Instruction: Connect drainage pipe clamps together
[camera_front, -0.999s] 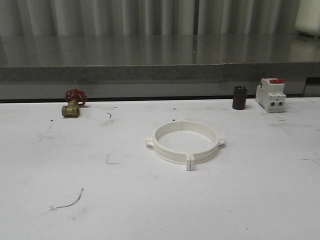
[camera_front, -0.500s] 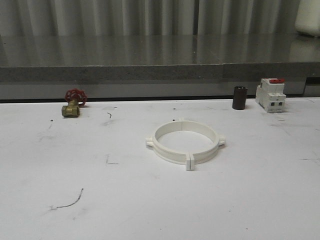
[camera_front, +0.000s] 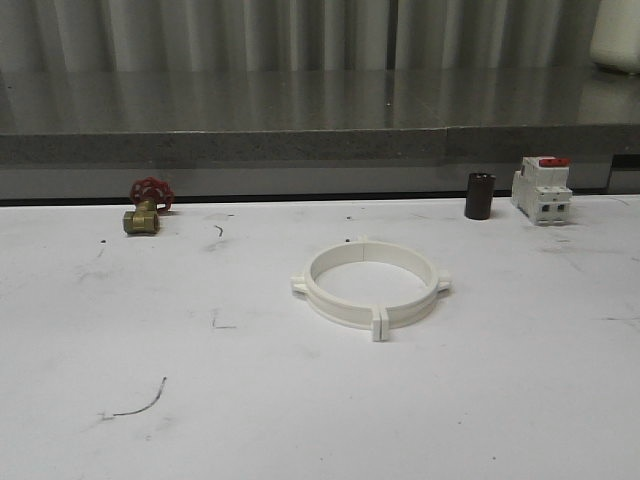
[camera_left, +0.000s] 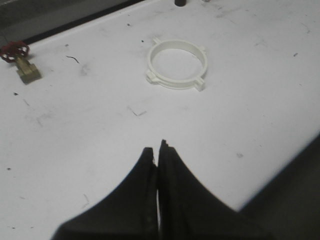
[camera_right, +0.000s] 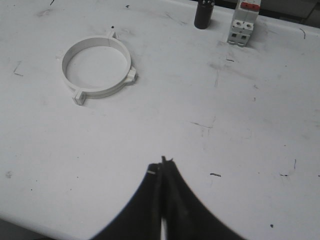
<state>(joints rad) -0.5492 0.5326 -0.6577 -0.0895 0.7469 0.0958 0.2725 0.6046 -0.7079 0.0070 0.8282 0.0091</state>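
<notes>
White plastic drainage pipe clamps (camera_front: 371, 286), two half-ring bands joined into one wide ring, lying flat on the white table (camera_front: 300, 400). Small flat tabs sticking out at the ends, one pair toward the near edge, one at the far side, with further small lugs at the ring's left and right. Well ahead of the left gripper (camera_left: 158, 150) and a little off to its right; well ahead of the right gripper (camera_right: 163, 165) and off to its left. Untouched by either.

Black fingers of the left gripper pressed together, tips meeting over bare tabletop, nothing between them. Same for the right gripper: fingers closed against each other, tips above the table, holding nothing.

Farther out, beyond the left gripper and to its left, a small brass valve (camera_front: 141, 219) with a red handwheel (camera_front: 151, 190), near the table's far edge. Beyond the right gripper and slightly to its right, a short dark cylinder (camera_front: 479, 195) standing upright, and just beside it a white boxy switch (camera_front: 541, 190) with a red top, both at the far edge and apart from the ring. Dark scuffs and pen-like marks scattered across the table surface.
</notes>
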